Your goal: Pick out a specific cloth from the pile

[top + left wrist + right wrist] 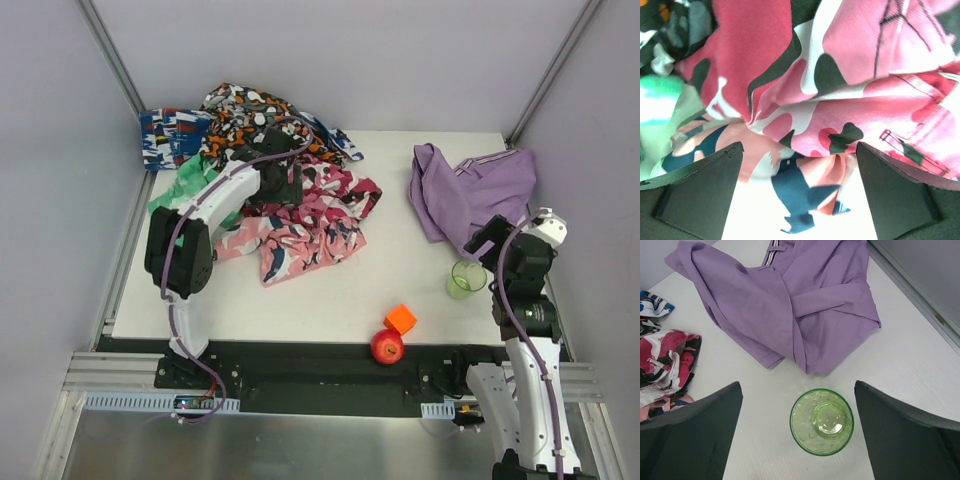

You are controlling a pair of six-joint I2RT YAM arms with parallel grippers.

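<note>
The plain lilac-purple soft fabric cloth (465, 190) lies spread on the right side of the white table (300, 305), well apart from the heap of patterned cloths (250, 110) at far left. The right gripper (796, 386), jaws wide and empty, hovers over a green glass tumbler (822, 421), with the cloth straight ahead just beyond it. The left gripper (797, 147), also wide, hangs over pink camouflage fabric (840, 100), making the right arm the nearer

Your top view looks down from above and behind the arm bases and takes in the whole table (300, 300). Your left wrist camera sits very close over the pile (840, 100), so pink camouflage fills the frame. Your right wrist camera looks down from higher at the cloth (790, 305) and a green glass (822, 421). The top view shows both as well.
</note>
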